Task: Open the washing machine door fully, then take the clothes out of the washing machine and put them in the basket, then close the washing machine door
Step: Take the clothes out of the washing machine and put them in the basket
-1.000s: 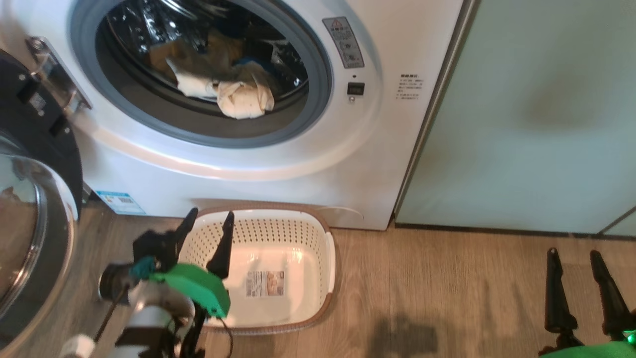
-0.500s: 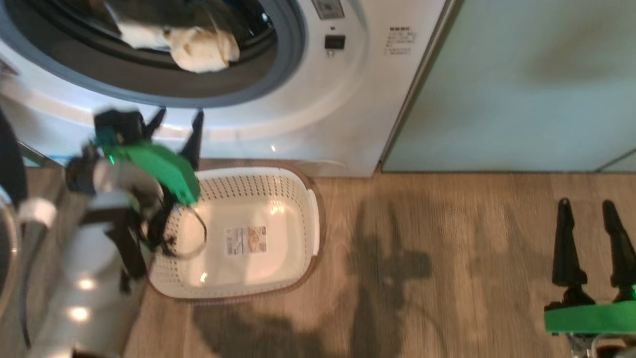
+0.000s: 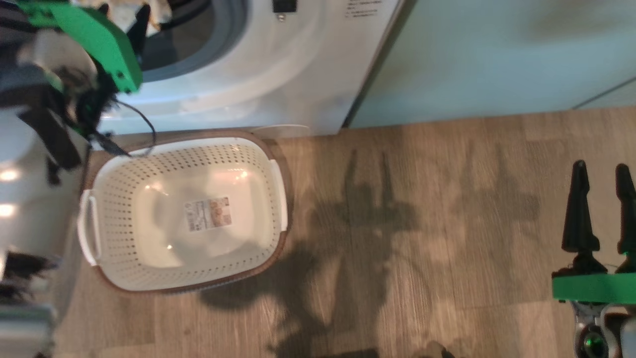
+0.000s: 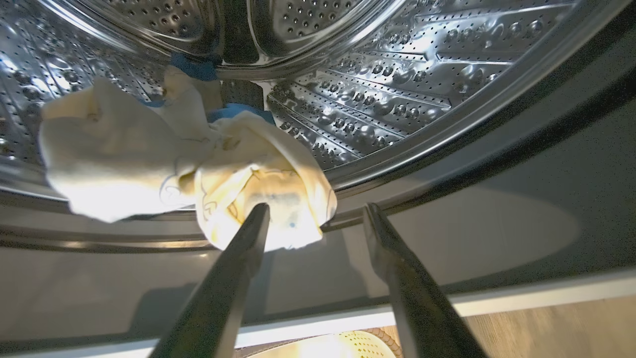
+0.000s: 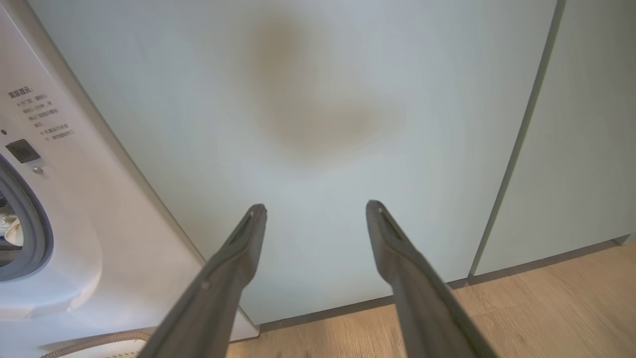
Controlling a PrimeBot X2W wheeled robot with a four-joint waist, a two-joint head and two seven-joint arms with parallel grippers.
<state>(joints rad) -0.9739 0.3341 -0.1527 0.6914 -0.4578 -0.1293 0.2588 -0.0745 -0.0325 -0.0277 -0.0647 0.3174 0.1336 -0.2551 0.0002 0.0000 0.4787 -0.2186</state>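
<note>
The washing machine [image 3: 238, 74] stands open, and its door is out of view. Cream and pale-yellow clothes [image 4: 149, 159] with blue patches lie bunched at the front of the steel drum [image 4: 397, 74]. My left gripper [image 4: 316, 209] is open at the drum's mouth, one fingertip [image 4: 258, 219] in front of the bundle's lower edge, with nothing between the fingers. In the head view the left gripper [image 3: 121, 12] is up at the grey-rimmed opening. The basket [image 3: 278, 189] sits on the floor below it. My right gripper [image 3: 601, 209] hangs open over the floor at the right.
Pale green cabinet panels [image 5: 323, 124] stand right of the washer, facing my right gripper [image 5: 315, 206]. Wood floor [image 3: 422, 248] stretches between the basket and my right arm. My left arm's cable [image 3: 134, 124] hangs over the basket's far rim.
My left gripper has moved from above the basket to the drum opening, staying open. The head camera has tipped down and turned. The right gripper has shifted and turned a little.
</note>
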